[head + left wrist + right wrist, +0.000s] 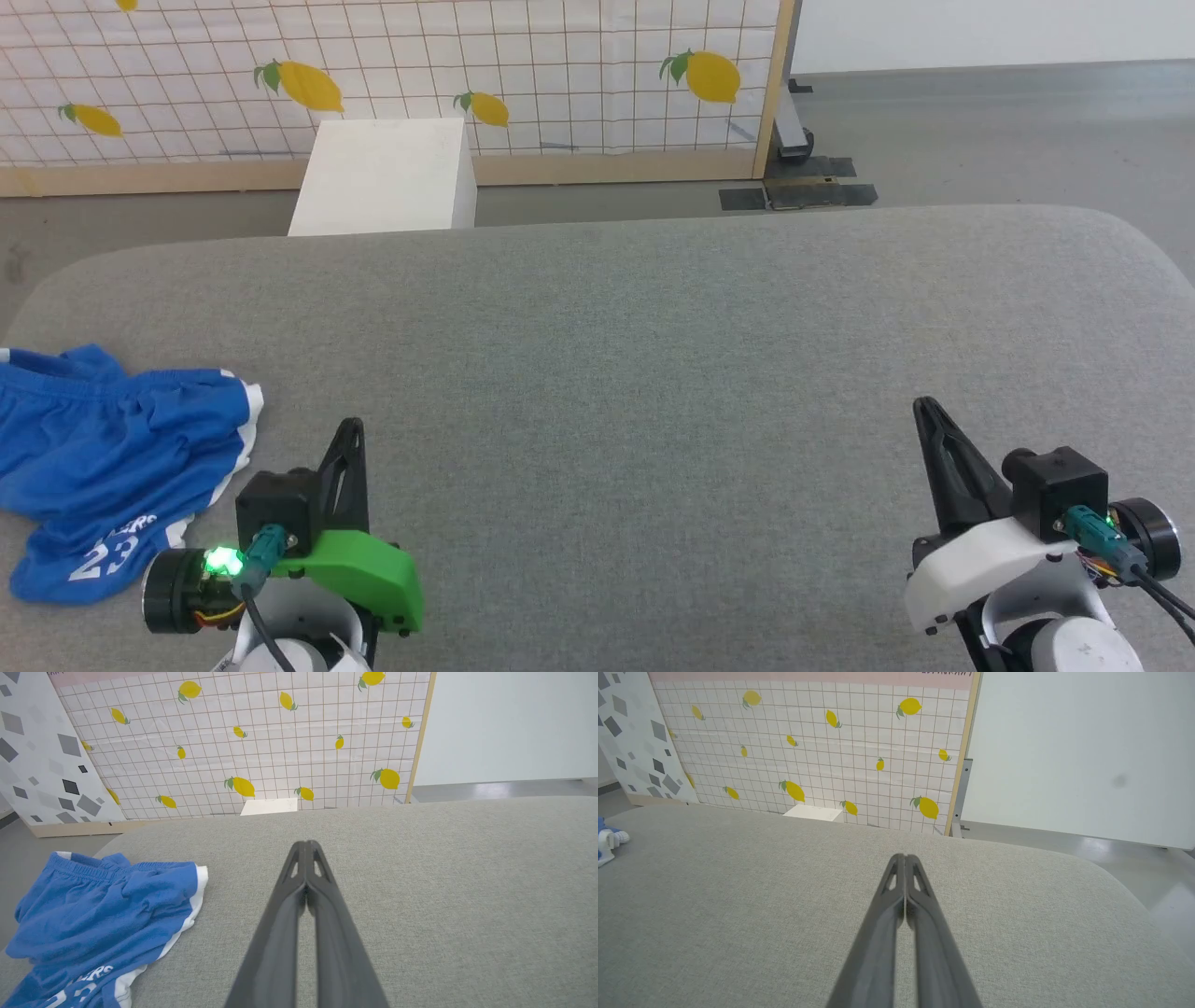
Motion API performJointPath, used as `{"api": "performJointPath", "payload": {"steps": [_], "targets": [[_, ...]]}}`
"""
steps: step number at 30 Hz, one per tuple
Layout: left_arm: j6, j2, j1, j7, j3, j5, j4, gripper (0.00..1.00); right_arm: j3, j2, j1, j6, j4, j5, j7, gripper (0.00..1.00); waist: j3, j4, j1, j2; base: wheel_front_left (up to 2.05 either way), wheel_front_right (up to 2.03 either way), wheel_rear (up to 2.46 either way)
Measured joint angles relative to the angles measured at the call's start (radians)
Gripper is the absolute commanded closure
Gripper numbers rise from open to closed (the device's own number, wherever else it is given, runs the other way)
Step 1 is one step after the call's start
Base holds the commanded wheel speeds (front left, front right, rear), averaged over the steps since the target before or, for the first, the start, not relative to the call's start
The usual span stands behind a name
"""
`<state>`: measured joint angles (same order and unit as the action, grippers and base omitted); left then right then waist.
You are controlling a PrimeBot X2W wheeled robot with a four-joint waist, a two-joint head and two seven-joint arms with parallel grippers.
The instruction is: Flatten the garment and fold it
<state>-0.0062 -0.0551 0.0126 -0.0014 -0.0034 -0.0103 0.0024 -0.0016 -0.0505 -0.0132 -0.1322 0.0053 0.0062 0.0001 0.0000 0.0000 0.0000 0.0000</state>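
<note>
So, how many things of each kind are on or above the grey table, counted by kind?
Blue shorts: 1
Grippers: 2, the left gripper and the right gripper, both shut
Total: 3

garment: bright blue shorts of thin shiny fabric
state: crumpled in loose folds, not flattened, not folded
place: on the desk, at its left edge, toward the near left corner
trim: white band on the hem facing the desk's middle
print: white "23" on the leg nearest the near edge
</note>
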Motion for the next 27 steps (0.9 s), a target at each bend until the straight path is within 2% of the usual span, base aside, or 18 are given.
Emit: {"api": "performJointPath", "payload": {"steps": [5, 6, 27], "targets": [[0.000, 0.000, 0.000, 0.000, 0.000, 0.000, 0.000, 1.00, 0.000, 0.000, 0.000, 0.000, 0.000, 0.000, 0.000, 1.00, 0.000, 0.000, 0.0000, 0.0000, 0.00, 0.00, 0.00], [0.000, 0.000, 0.000, 0.000, 0.000, 0.000, 0.000, 0.00, 0.000, 0.000, 0.000, 0.000, 0.000, 0.000, 0.000, 0.00, 0.000, 0.000, 0.0000, 0.0000, 0.00, 0.00, 0.00], [0.008, 0.000, 0.000, -0.027, -0.012, -0.023, 0.014, 0.00, 0.010, 0.000, 0.000, 0.000, 0.028, 0.035, -0.027, 0.00, 0.000, 0.007, 0.0000, 0.0000, 0.00, 0.00, 0.00]]}}
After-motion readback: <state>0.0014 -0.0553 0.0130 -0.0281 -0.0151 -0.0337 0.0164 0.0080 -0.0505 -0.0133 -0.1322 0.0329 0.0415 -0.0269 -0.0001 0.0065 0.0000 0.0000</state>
